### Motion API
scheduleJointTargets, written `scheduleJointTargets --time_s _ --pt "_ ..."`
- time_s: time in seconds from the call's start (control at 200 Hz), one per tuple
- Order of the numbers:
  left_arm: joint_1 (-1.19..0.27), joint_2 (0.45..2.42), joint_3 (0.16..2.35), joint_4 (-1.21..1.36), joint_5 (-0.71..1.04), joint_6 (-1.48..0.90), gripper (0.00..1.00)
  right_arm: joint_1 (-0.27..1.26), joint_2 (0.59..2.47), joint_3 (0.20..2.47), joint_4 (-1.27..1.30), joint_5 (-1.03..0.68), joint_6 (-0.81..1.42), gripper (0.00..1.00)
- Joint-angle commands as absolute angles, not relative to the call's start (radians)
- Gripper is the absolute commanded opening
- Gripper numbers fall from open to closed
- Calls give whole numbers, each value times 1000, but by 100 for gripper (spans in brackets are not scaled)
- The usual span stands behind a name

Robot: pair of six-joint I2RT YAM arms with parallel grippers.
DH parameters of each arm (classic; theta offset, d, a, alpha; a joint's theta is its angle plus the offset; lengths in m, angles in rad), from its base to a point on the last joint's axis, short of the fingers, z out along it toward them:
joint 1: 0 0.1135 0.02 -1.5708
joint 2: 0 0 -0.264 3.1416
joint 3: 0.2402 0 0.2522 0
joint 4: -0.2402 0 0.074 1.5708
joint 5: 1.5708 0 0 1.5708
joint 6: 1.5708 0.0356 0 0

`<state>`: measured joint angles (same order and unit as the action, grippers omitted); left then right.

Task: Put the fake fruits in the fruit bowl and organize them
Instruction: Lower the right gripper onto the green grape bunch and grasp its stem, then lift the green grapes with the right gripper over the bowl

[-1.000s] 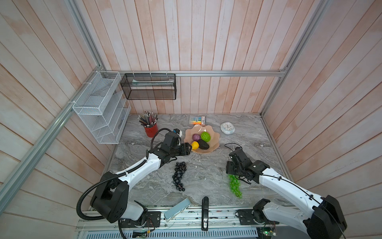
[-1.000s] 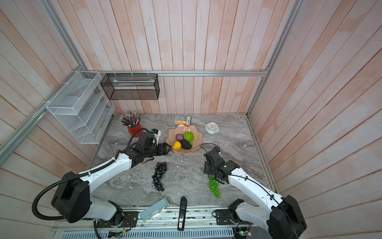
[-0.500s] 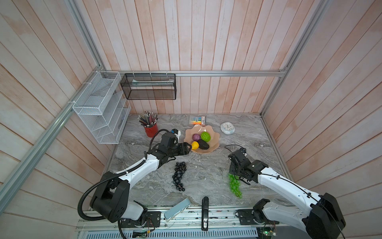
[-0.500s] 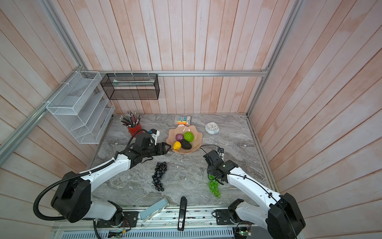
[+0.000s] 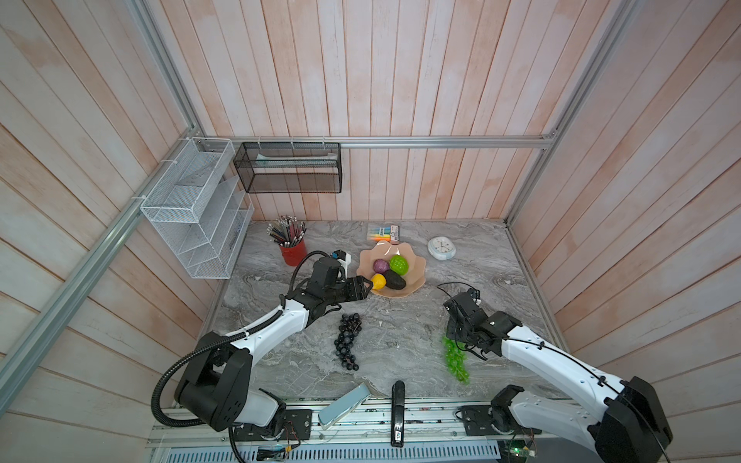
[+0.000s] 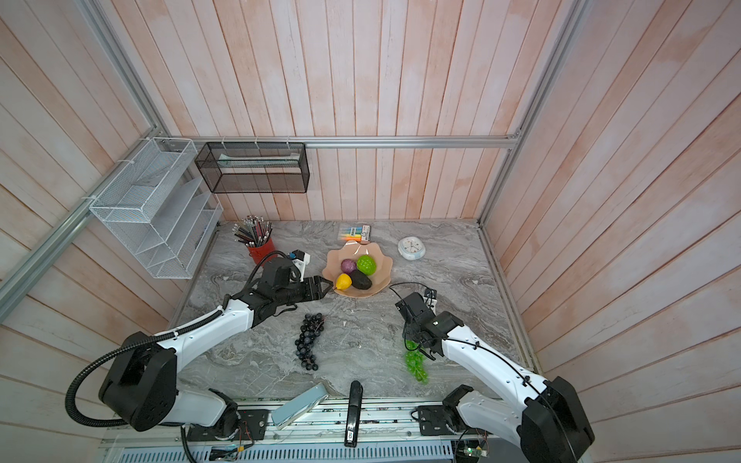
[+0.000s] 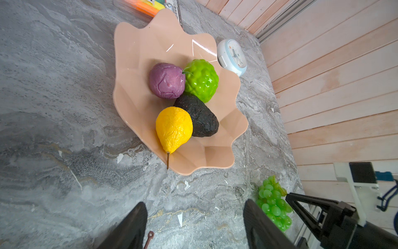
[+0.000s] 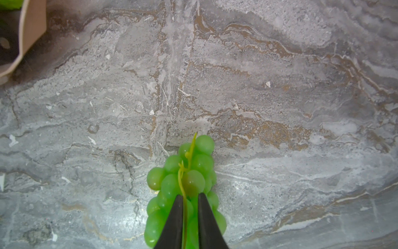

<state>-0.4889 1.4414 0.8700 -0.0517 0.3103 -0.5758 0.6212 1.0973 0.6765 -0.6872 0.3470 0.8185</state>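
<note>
No legible text: highlighter pack label (image 5: 383, 232), clock face (image 5: 441, 247), stapler sticker (image 5: 397, 435) too small.

Bright, even light; soft shadows; glare streaks on fruit bowl (image 7: 193, 46); wrist views warp at edges.

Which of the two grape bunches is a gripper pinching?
The green grape bunch: the right gripper has its jaws closed on the bunch's stem. The black grape bunch lies on the table with nothing gripping it.

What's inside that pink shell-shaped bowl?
Four fruits lie in the fruit bowl: purple round fruit, green bumpy fruit, dark avocado, yellow lemon-like fruit. Its floor beneath them is hidden.
</note>
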Motion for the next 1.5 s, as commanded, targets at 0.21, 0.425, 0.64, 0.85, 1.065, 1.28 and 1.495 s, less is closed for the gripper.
scheduleJointTargets --time_s 0.21,0.425,0.64,0.85,1.065,1.28,1.495 --pt "-482 1423 848 -32 324 -591 73 617 1083 653 -700 336 813 0" --pt "-482 1425 860 -46 319 -600 73 618 1054 692 -719 308 774 0" --pt "-482 1432 888 -79 308 -609 73 619 1012 746 -731 282 751 0" --pt "-482 1436 910 -104 306 -617 73 624 1000 803 -757 306 710 0" --pt "-482 1426 911 -123 290 -621 72 623 954 808 -743 300 712 0" --pt "-482 1420 920 -144 274 -624 72 624 993 944 -783 308 625 0" --pt "-482 1399 919 -177 260 -612 72 624 1037 1080 -788 331 522 0"
